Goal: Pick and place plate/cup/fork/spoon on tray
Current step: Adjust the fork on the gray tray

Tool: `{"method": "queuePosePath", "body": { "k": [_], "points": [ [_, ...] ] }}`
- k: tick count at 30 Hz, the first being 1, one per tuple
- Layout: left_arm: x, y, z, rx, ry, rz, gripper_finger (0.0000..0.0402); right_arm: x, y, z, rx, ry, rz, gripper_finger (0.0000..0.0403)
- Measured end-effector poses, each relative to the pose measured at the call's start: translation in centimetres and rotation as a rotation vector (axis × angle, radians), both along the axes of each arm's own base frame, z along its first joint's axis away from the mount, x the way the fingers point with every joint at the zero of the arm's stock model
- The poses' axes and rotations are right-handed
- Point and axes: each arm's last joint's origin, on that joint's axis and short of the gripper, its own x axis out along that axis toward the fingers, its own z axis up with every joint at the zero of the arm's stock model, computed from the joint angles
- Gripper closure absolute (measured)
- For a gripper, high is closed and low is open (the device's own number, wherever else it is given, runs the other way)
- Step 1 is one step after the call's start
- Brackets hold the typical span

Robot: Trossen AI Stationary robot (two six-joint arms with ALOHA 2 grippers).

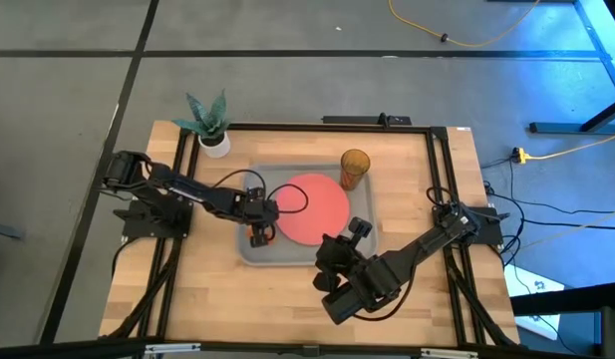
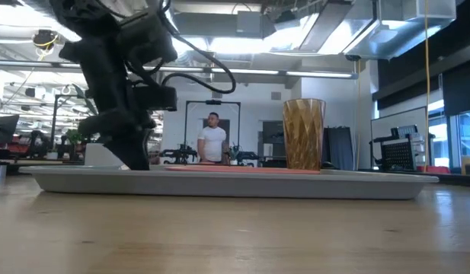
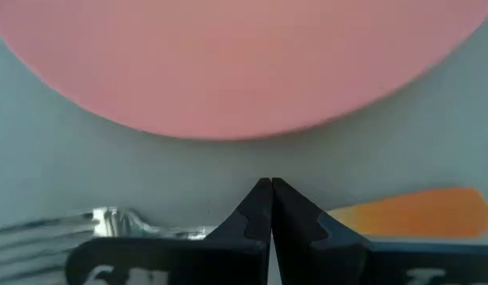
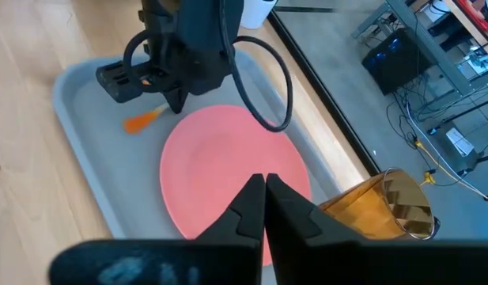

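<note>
The grey tray lies mid-table. The coral-red plate lies flat on it. The amber cup stands upright at the tray's far right part. The fork, with silver tines and an orange handle tip, lies on the tray floor left of the plate. My left gripper is shut and points down over the fork's middle. My right gripper is shut and empty, above the plate's near right edge. The spoon is not in view. My left gripper stands with shut fingers over the fork's shaft, between the tines and the orange tip. The fingers hide the shaft there. I cannot tell whether they touch it. The fork lies flat on the tray, across the fingers.
A small potted plant stands at the table's far left, beyond the tray. A person stands in the room behind the table. Bare wood lies near and left of the tray.
</note>
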Motion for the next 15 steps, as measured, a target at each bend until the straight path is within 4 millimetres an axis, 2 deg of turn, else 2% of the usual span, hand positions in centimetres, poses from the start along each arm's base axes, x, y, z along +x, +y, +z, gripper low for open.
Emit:
{"method": "queuePosePath", "body": {
  "k": [10, 15],
  "points": [
    [1.8, -1.7, 4.8, 0.081, 0.022, -0.089, 0.0402, 0.0, 0.0, 0.0, 0.001, -0.001, -0.001, 0.0387],
    [0.3, -1.8, 4.6, 0.076, 0.186, -0.035, 0.0402, 0.0, 0.0, 0.0, 0.002, -0.002, -0.001, 0.0392]
  ]
}}
